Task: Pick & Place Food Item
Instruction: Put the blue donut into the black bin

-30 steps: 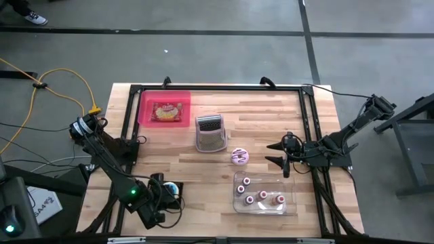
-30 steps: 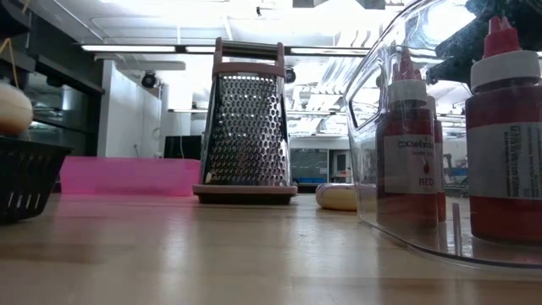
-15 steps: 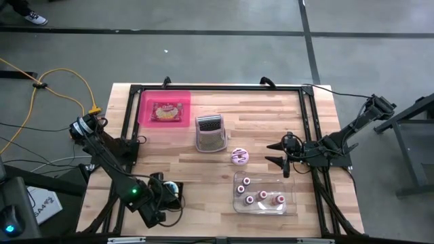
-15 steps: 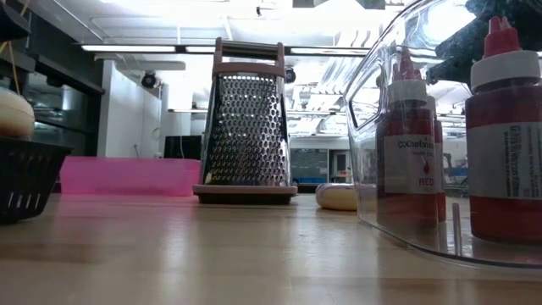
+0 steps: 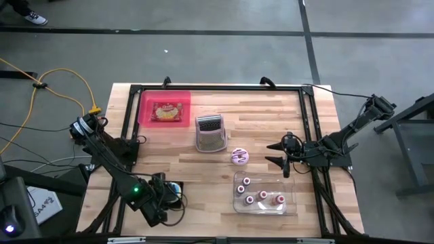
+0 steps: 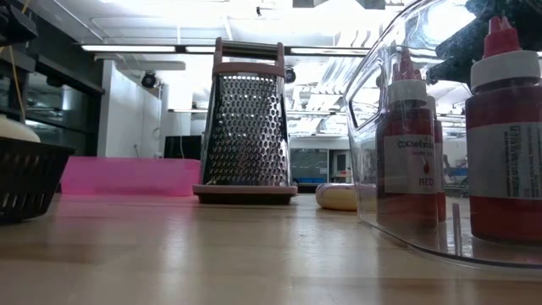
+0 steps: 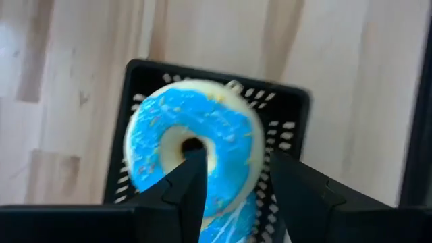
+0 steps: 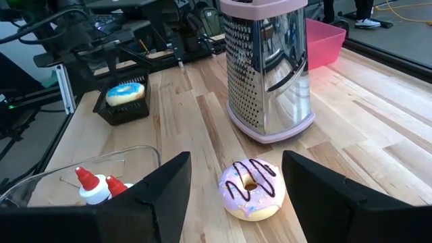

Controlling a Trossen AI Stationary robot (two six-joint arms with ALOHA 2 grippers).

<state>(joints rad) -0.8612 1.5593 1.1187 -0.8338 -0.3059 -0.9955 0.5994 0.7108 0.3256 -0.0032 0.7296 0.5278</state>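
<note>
Above blue donut (image 7: 196, 158), left hand (image 7: 233, 182) parted.

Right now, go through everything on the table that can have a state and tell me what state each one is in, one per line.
Blue donut: lying in the black basket.
Pink donut: flat on the table, beside the grater.
Grater: upright.
Pink tray: holds a food packet.
Clear bin: holds capped red bottles, upright.
Left tool: open over the blue donut.
Right tool: open, empty, facing the pink donut.
</note>
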